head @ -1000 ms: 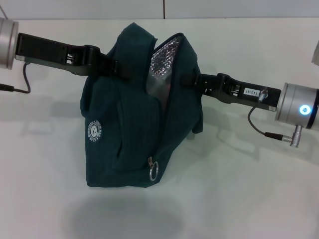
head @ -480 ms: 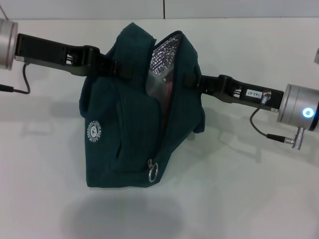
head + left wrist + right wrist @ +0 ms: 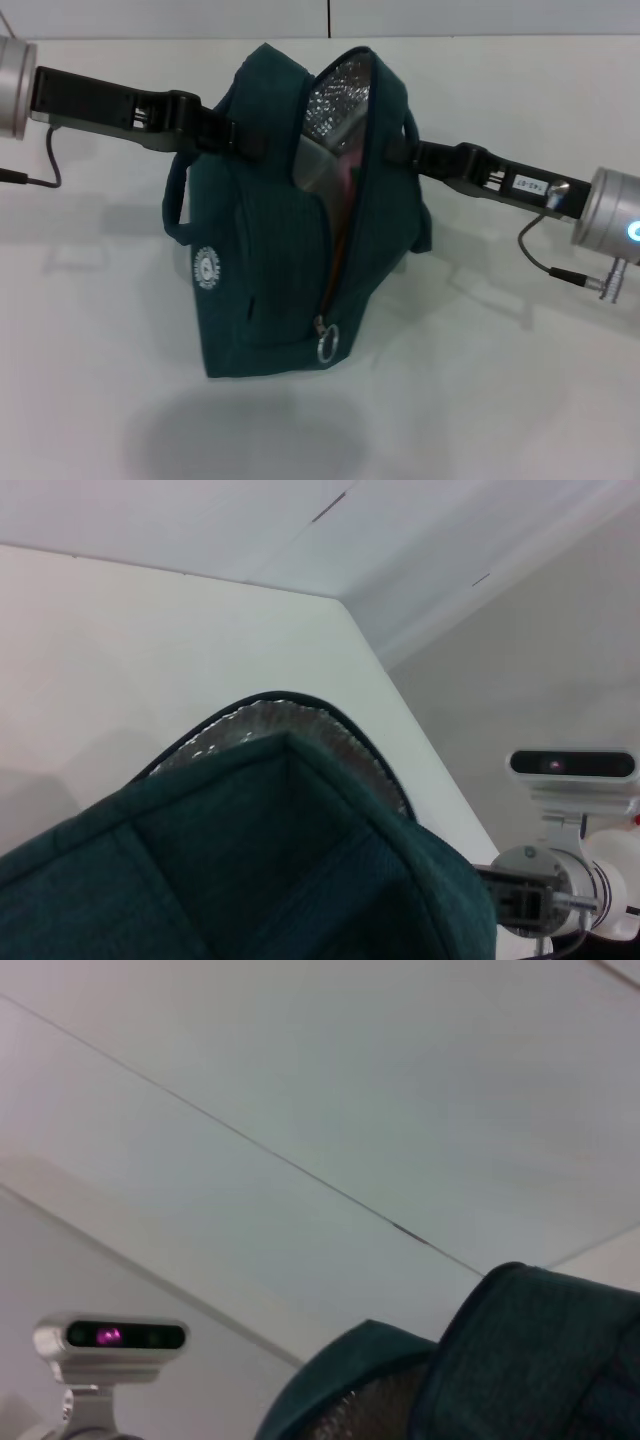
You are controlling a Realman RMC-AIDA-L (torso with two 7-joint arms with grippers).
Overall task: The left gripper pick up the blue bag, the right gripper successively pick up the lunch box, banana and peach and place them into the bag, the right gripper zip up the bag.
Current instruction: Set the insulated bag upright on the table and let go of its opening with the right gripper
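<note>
Head view shows the blue bag (image 3: 290,230) standing at the middle of the white desk (image 3: 520,400), with a gripper at each side: the left gripper (image 3: 235,135) is clamped on the top fabric, while the right gripper (image 3: 400,152) is closing on the opposite rim. The mouth gapes, foil lining (image 3: 335,100) exposed, with something pinkish inside; the lunch box and banana cannot be made out. Packing looks finished, so zipping appears to be the step in hand; the right gripper would next need to leave the rim and reach the ring pull (image 3: 328,346) at the bag's near, low end. Compared with a second ago, the bag has shifted toward the desk's right edge and its opening has widened.
</note>
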